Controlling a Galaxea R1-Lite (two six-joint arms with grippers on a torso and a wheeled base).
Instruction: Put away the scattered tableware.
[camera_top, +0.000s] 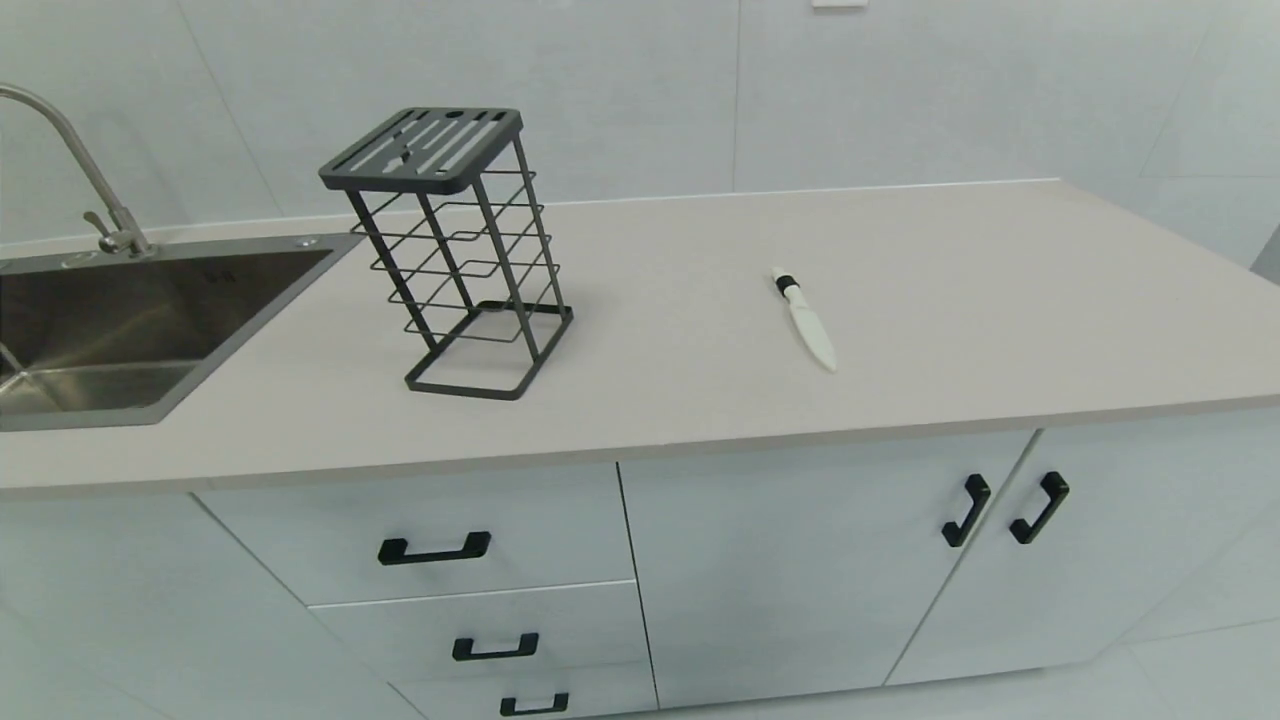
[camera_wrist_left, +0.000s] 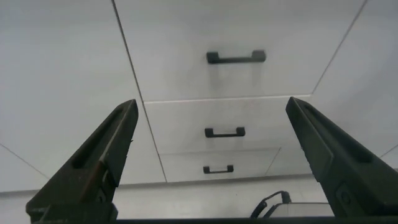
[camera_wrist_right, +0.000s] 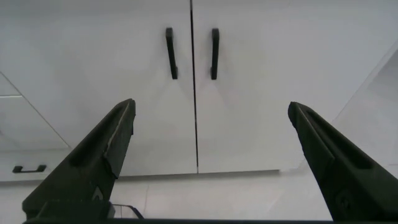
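- Left tool (camera_wrist_left: 210, 107) sits above worktop level in front of the drawers (camera_wrist_left: 186, 74), fingers spread wide, nothing held.
- Right tool (camera_wrist_right: 211, 107) is just as wide apart and empty, facing the double doors (camera_wrist_right: 261, 112).
- Knife (camera_top: 803, 318) lies flat on the worktop (camera_top: 950, 260), well below both tools. It's nearer the right tool's side than the left's.
- Rack (camera_top: 455, 250) stands upright on the left tool's side, well apart from the knife.
- Step as I judge it: move the right tool forward over the worktop and go for the knife.
- Come down from above w/ fingers across the knife's narrow width, approx. at its black band.
- It lies flat, so get the pads right down to the worktop before closing, or it may skid.
- Can't tell handle from blade for sure; check before slotting it into the rack top.
- Count: 1 knife, 1 rack, 1 sink (camera_top: 100, 330), 3 drawer handles (camera_wrist_left: 224, 132), 2 door handles (camera_wrist_right: 171, 53), 2 tools.
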